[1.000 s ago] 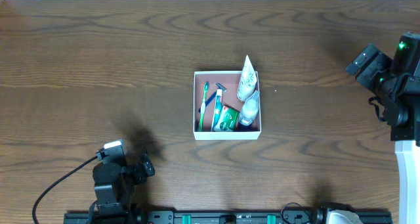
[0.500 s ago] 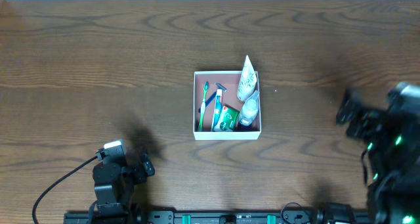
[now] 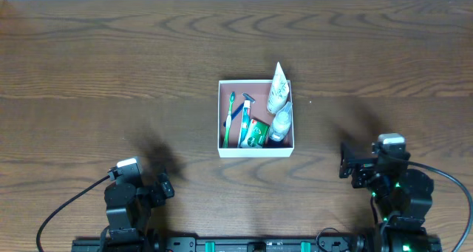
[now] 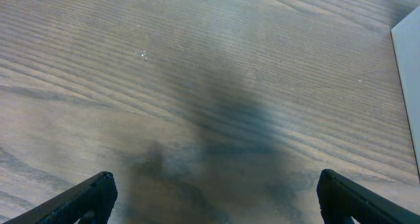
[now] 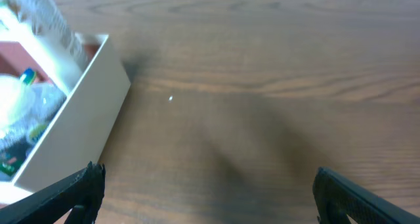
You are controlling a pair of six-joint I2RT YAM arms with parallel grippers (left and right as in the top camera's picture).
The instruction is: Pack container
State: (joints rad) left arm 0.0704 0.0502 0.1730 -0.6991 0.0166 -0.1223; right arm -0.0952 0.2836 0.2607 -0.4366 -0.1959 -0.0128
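Note:
The container [image 3: 255,152], a shallow white-walled square box with a pinkish-brown inside, sits mid-table. It holds a white tube [image 3: 278,88], a clear bottle [image 3: 280,124], a green toothbrush [image 3: 229,119], a blue razor [image 3: 244,113] and a green packet [image 3: 256,134]. My left gripper [image 3: 151,189] is open and empty at the near left, far from the box. My right gripper [image 3: 358,167] is open and empty at the near right. In the right wrist view the gripper [image 5: 210,194] hangs over bare wood, with the container's wall [image 5: 79,119] and the tube [image 5: 52,33] at left.
Dark wood-grain table [image 3: 111,75] all round the box. In the left wrist view the gripper [image 4: 213,198] is over bare wood, with the box's white wall [image 4: 410,66] at the right edge. A black cable [image 3: 66,208] trails from the left arm.
My right arm has swung from the far right of the table down to the near right edge. The left arm and the container's contents have not moved.

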